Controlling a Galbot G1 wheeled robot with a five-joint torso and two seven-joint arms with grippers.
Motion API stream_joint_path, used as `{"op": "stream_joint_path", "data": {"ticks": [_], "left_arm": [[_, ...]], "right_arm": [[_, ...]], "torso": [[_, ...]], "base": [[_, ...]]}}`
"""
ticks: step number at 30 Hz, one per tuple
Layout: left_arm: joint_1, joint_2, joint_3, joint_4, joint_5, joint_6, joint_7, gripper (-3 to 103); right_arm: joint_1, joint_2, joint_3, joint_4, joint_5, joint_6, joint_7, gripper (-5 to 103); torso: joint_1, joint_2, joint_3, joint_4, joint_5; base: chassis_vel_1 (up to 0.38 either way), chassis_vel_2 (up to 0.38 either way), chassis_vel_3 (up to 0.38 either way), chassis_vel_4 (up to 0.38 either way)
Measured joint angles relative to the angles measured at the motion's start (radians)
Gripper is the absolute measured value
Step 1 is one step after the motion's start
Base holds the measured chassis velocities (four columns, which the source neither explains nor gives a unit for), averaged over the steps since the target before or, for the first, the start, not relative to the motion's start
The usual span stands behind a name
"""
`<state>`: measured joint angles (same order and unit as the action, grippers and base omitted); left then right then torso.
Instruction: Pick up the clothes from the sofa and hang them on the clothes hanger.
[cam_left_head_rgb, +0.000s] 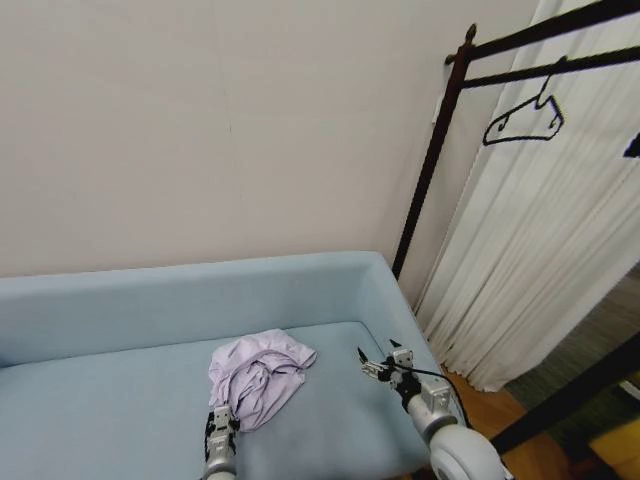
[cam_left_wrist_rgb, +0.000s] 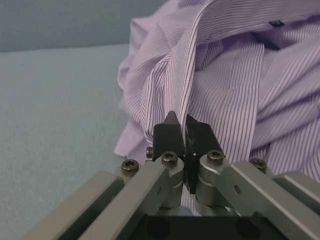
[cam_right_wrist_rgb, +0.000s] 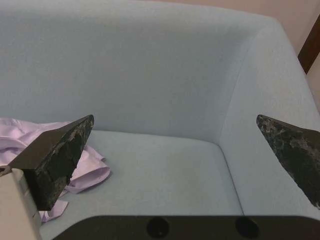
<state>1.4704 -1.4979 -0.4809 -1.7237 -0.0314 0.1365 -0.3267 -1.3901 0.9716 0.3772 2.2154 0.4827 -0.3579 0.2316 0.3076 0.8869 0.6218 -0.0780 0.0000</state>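
My left gripper (cam_left_wrist_rgb: 179, 122) is over the middle of the seat of the light blue fabric sofa (cam_left_head_rgb: 100, 400), its 2 black pads clamped on a raised fold of the crumpled lilac pinstriped shirt (cam_left_head_rgb: 258, 375). The shirt lies in a heap on the seat cushion. Its long axis runs from that gripper away toward the backrest and slightly to my right. My right gripper (cam_left_head_rgb: 382, 360) hangs over the seat by the sofa's right arm, apart from the shirt, fingers spread wide and holding nothing. Beyond the sofa stands a dark wooden clothes rack (cam_left_head_rgb: 440, 130) with 1 black wire hanger (cam_left_head_rgb: 525, 120) on its rail.
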Motion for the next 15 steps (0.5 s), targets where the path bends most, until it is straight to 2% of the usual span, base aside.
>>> {"op": "stream_joint_path", "data": {"ticks": [4, 5, 7, 8, 10, 12, 13, 15], "left_arm": [[-0.001, 0.022, -0.009, -0.037, -0.011, 0.002, 0.0, 1], [-0.001, 0.037, -0.016, -0.068, -0.021, 0.013, 0.0, 1], [-0.001, 0.05, -0.022, -0.088, -0.027, 0.022, 0.0, 1], [-0.001, 0.05, -0.022, -0.088, -0.027, 0.022, 0.0, 1], [-0.003, 0.069, -0.026, -0.105, -0.033, 0.029, -0.001, 1], [-0.005, 0.078, -0.026, -0.111, -0.036, 0.032, -0.001, 1], [-0.005, 0.078, -0.026, -0.111, -0.036, 0.032, -0.001, 1], [-0.01, 0.093, -0.025, -0.119, -0.049, 0.043, -0.001, 1]], "right_arm": [[0.07, -0.055, -0.055, -0.023, 0.057, -0.013, 0.019, 100], [0.143, -0.088, -0.115, -0.06, 0.094, -0.022, 0.023, 100], [0.227, -0.104, -0.185, -0.107, 0.14, -0.028, 0.03, 100], [0.227, -0.104, -0.185, -0.107, 0.14, -0.028, 0.03, 100], [0.36, -0.107, -0.31, -0.192, 0.228, -0.033, 0.032, 100], [0.432, -0.094, -0.386, -0.246, 0.264, -0.034, 0.031, 100], [0.432, -0.094, -0.386, -0.246, 0.264, -0.034, 0.031, 100], [0.544, -0.052, -0.505, -0.343, 0.289, -0.032, 0.024, 100]], "torso": [[0.0, 0.0, 0.0, 0.0, 0.0], [0.0, 0.0, 0.0, 0.0, -0.0002], [0.0, 0.0, 0.0, 0.0001, 0.0], [0.0, 0.0, 0.0, 0.0001, 0.0], [0.0, 0.0, 0.0, 0.0004, -0.0001], [0.0, 0.0, 0.0, 0.0004, -0.0002], [0.0, 0.0, 0.0, 0.0004, -0.0002], [0.0, 0.0, 0.0, 0.0003, -0.0001]], "base": [[0.0, 0.0, 0.0, 0.0], [0.0, 0.0, 0.0, 0.0], [0.0, 0.0, 0.0, 0.0], [0.0, 0.0, 0.0, 0.0], [0.0, 0.0, 0.0, 0.0], [0.0, 0.0, 0.0, 0.0], [0.0, 0.0, 0.0, 0.0], [0.0, 0.0, 0.0, 0.0]]}}
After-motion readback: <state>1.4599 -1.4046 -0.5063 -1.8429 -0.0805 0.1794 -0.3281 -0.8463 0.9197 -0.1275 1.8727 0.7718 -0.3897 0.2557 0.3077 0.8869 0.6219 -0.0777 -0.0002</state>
